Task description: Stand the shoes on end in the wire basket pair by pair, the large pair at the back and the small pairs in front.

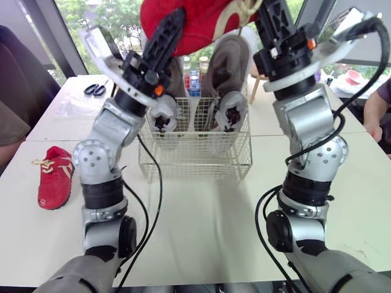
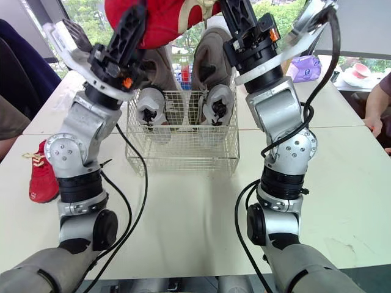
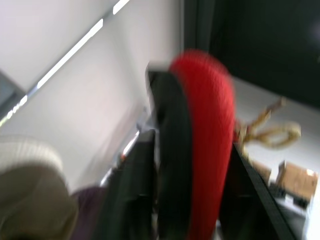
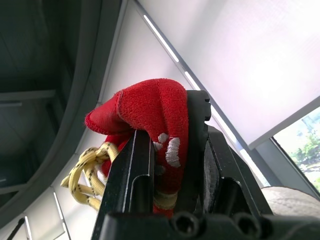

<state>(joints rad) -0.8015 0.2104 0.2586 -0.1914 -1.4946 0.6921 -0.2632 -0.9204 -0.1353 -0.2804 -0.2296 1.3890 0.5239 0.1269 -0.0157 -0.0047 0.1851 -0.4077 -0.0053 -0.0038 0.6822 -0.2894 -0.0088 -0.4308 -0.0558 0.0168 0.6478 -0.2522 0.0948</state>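
A small red shoe (image 1: pixel 201 21) with yellow laces (image 4: pixel 90 170) hangs high above the wire basket (image 1: pixel 195 160), held from both ends. My left gripper (image 1: pixel 174 24) is shut on one end of it, the sole against a finger (image 3: pixel 172 150). My right gripper (image 1: pixel 266 12) is shut on the shoe's collar (image 4: pixel 155 115). In the back of the basket a large grey-brown pair (image 1: pixel 229 73) stands on end, heels down. The other red shoe (image 1: pixel 55 177) lies flat on the table at my left, apart from both arms.
Black scissors (image 1: pixel 95 90) lie at the table's far left. A person's arm (image 1: pixel 372 119) rests at the right edge, and another person sits at the left edge (image 1: pixel 9 122). The basket's front half holds a smaller white-grey pair.
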